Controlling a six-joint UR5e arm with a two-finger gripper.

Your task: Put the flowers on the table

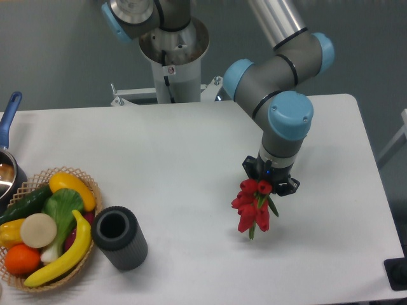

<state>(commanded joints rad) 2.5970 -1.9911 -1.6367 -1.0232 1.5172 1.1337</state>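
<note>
A bunch of red flowers (pixel 253 211) with green stems hangs from my gripper (pixel 268 182) at the right middle of the white table (pixel 178 165). The gripper points down and is shut on the top of the bunch; its fingers are mostly hidden behind the wrist and blossoms. The lower tip of the bunch is close to the table surface; I cannot tell whether it touches.
A dark grey cylindrical cup (pixel 119 237) stands at the front left. A wicker basket (pixel 48 232) with bananas, an orange and vegetables sits at the left edge. A pot with a blue handle (pixel 7 146) is at the far left. The arm's base (pixel 172 57) stands at the back.
</note>
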